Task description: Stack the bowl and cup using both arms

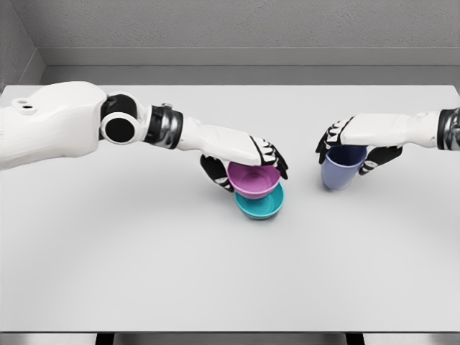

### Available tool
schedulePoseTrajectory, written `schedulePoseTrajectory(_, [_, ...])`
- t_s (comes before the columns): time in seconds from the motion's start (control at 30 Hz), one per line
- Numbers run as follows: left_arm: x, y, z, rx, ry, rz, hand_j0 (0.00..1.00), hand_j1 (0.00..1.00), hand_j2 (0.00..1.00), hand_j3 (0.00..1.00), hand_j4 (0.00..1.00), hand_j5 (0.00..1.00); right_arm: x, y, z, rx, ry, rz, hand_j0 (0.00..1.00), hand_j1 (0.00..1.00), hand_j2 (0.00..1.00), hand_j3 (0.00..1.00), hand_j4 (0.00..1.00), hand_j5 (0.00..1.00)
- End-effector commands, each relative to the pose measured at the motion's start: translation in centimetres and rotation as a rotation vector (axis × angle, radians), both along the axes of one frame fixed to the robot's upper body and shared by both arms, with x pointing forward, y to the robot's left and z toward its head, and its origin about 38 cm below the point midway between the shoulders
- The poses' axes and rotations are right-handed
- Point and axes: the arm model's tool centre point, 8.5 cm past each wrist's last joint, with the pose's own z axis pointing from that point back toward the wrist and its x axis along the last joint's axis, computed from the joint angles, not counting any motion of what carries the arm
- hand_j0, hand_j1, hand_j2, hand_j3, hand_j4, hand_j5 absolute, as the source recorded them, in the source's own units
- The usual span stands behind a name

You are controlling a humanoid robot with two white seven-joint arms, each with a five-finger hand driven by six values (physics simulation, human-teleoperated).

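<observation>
- Wide pale grey surface (144, 244), matte and evenly lit, filling nearly the whole head view, with its near edge running along the bottom
- Behind it, a grey textured back wall (251, 25) and a lighter band (251, 57) where wall meets the level behind the surface
- Sliver of side wall (14, 43) slanting in at the upper left corner
- Coming in from the left, a white arm with a black round joint, ending in the left hand (244, 154) just left of centre
- Left fingers (277, 159) wrapped over the rim of the pink bowl (253, 180), thumb at its left side: grasping the bowl
- Pink bowl upright and sitting in or just above the teal bowl (261, 205); contact between the two hard to tell
- Teal bowl resting on the surface near the middle, peeking out below and to the right of the pink one
- Reaching in from the right edge, the right hand (356, 144) clasped around the blue cup (342, 165)
- Right fingers (327, 142) curled around the cup's upper wall, grasping it
- Blue cup upright, mouth up, well apart from the bowls, to their right; whether its base touches the surface cannot be told
</observation>
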Motion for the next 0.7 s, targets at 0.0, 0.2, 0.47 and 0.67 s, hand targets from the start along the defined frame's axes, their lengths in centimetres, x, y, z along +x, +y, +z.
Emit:
schedulePoseTrajectory(0.0, [-0.13,-0.57,0.06,-0.008,0.005,-0.005,0.59,0.59,0.59,0.59,0.59,0.59,0.03,-0.09,0.15,0.007,0.0,-0.006,0.62,0.62,0.62,0.62,0.62,0.62])
schedulePoseTrajectory(0.2, [-0.52,-1.04,-0.61,0.006,0.019,-0.02,0.59,0.59,0.59,0.59,0.59,0.59,0.09,-0.13,0.32,0.013,-0.002,-0.009,0.62,0.62,0.62,0.62,0.62,0.62])
schedulePoseTrajectory(0.47, [-0.52,-1.31,-0.62,0.006,0.019,-0.022,0.59,0.59,0.59,0.59,0.59,0.59,0.1,-0.35,0.52,0.015,-0.006,-0.014,0.62,0.62,0.62,0.62,0.62,0.62])
schedulePoseTrajectory(0.67, [-0.47,-1.29,-0.6,0.004,0.02,-0.02,0.59,0.59,0.59,0.59,0.59,0.59,0.17,-0.3,0.82,0.017,-0.013,-0.013,0.62,0.62,0.62,0.62,0.62,0.62])
